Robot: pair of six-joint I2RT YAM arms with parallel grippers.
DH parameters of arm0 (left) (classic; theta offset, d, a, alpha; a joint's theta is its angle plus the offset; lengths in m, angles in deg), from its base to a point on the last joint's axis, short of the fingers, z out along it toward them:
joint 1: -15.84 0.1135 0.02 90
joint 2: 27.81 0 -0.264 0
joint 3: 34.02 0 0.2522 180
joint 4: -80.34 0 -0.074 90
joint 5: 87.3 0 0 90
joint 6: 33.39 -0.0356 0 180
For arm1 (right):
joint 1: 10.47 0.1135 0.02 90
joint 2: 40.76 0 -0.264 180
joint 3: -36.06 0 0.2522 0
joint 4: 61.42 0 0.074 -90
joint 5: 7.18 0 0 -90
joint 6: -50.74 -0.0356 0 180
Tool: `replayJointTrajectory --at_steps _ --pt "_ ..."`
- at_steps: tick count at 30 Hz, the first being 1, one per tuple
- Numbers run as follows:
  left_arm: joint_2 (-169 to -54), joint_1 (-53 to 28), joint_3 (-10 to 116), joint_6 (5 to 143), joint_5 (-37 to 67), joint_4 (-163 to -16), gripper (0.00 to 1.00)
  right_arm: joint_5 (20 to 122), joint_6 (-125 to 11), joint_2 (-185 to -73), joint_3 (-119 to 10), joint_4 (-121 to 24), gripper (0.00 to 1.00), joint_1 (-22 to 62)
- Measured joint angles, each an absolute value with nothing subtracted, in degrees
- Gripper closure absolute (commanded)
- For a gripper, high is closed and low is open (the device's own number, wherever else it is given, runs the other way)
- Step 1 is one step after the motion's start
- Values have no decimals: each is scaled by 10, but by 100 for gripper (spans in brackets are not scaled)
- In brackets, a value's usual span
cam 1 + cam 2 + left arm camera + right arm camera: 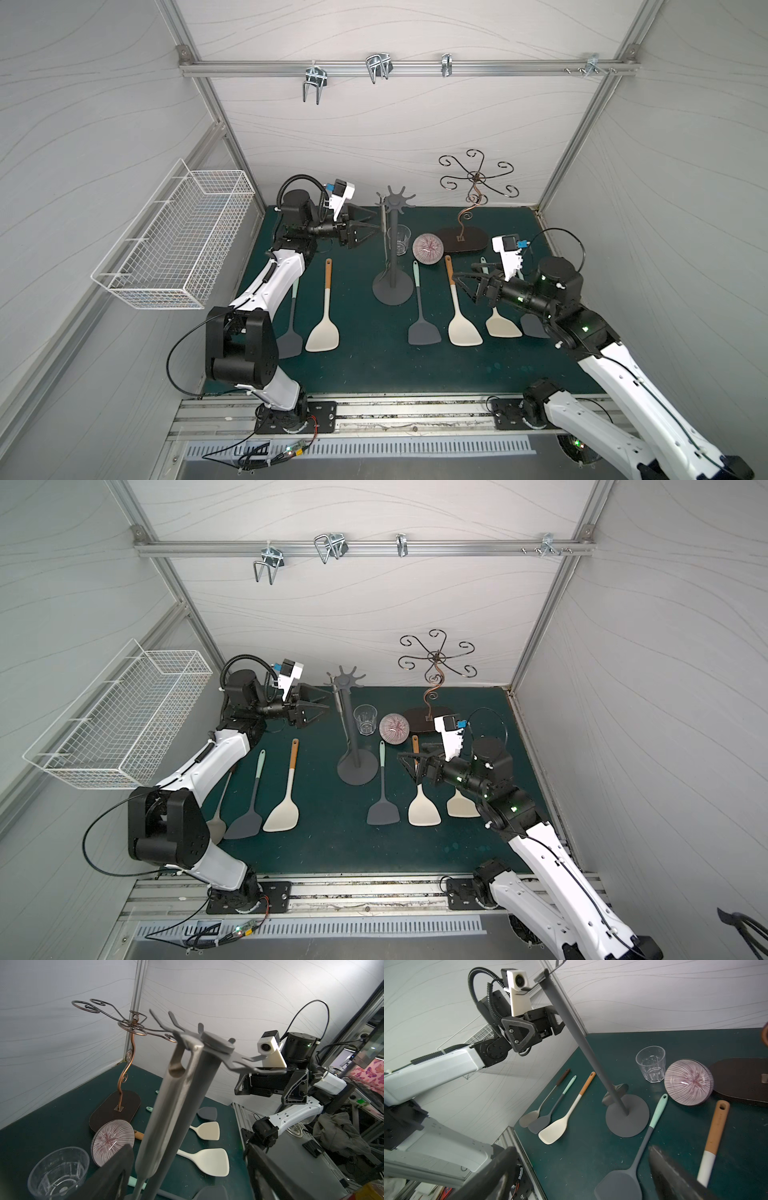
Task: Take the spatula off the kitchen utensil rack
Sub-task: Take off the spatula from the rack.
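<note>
The kitchen utensil rack (392,291) (357,771) is a dark-grey stand with a round base near the middle of the green mat. A steel spatula (383,226) (174,1105) hangs by its handle slot from a hook on the crown's left side. Its blade (618,1087) shows low behind the pole. My left gripper (376,221) (187,1159) is open, level with the upper handle. Its fingers (116,1167) are just left of the handle, still short of it. My right gripper (461,286) (581,1167) is open and holds nothing. It hovers over spatulas lying right of the rack.
A clear glass (399,239) and a striped bowl (428,248) stand just behind and right of the rack. The curly bronze stand (461,239) is further right. Several spatulas lie on the mat on both sides (322,320) (463,320). A white wire basket (178,245) hangs on the left wall.
</note>
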State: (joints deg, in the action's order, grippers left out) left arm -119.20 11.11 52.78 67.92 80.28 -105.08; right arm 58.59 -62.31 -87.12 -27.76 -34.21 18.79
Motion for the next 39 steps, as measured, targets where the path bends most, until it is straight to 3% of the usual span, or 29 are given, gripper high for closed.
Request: replayJointTrajectory --at_steps 19,26,32,39 --pt "-1318 83 634 621 871 -1039 21 505 -624 -945 -294 -348 1 188" --pt "-1340 74 638 618 878 -1039 26 506 -622 -945 -292 -353 1 188" --pt "-1340 74 638 613 889 -1044 41 516 -617 -948 -282 -374 1 196" --pt "-1340 77 638 611 894 -1048 39 530 -605 -973 -282 -390 1 222"
